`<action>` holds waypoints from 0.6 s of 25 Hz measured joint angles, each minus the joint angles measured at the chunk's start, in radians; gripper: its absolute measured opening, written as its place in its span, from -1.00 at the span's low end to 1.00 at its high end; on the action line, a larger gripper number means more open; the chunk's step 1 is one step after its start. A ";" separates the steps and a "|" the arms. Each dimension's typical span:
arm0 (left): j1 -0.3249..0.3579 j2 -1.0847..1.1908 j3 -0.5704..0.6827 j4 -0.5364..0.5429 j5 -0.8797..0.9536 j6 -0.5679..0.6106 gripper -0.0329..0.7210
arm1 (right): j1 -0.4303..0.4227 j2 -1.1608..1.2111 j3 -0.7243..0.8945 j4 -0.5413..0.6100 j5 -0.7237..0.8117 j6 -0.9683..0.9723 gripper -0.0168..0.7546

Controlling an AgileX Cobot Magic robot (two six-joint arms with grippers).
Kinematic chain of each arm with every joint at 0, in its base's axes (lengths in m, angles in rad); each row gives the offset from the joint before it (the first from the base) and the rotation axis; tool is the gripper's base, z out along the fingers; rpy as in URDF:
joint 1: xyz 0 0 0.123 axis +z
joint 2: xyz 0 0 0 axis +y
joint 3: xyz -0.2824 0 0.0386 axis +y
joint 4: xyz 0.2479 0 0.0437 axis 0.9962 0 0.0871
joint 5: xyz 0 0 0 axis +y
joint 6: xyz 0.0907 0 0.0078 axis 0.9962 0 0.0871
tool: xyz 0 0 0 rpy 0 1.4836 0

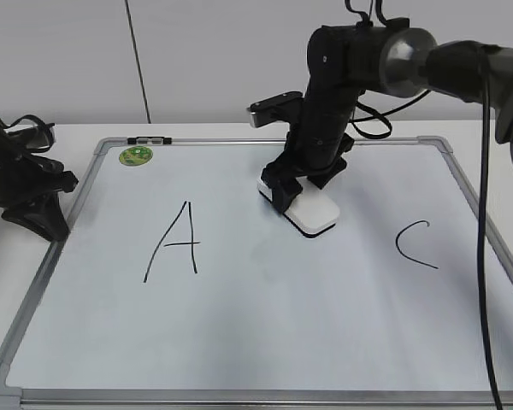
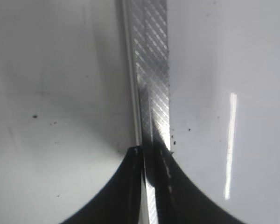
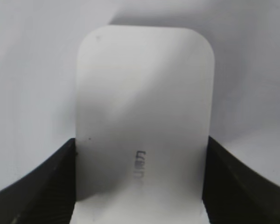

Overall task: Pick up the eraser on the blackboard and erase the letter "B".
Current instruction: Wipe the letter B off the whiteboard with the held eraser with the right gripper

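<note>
The eraser, a white rounded block with a dark underside, lies flat on the whiteboard between the letters "A" and "C". My right gripper is shut on the eraser; in the right wrist view the black jaws press both long sides of the eraser. The letter "B" is not visible; the spot under the eraser is hidden. My left gripper rests at the board's left frame, its fingers closed together over the metal frame strip.
A green round magnet sits at the board's top left, next to a small clip on the frame. The right arm's cable hangs along the right side.
</note>
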 joint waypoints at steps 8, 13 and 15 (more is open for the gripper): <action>0.000 0.000 0.000 0.000 0.000 0.000 -0.82 | 0.092 0.002 0.000 -0.010 -0.019 -0.004 0.42; 0.000 0.000 0.000 0.000 0.000 0.000 -0.82 | 0.140 0.002 0.000 -0.030 -0.051 -0.004 0.42; 0.000 0.000 0.000 0.000 0.000 0.000 -0.82 | 0.140 0.002 0.000 -0.051 -0.055 0.014 0.42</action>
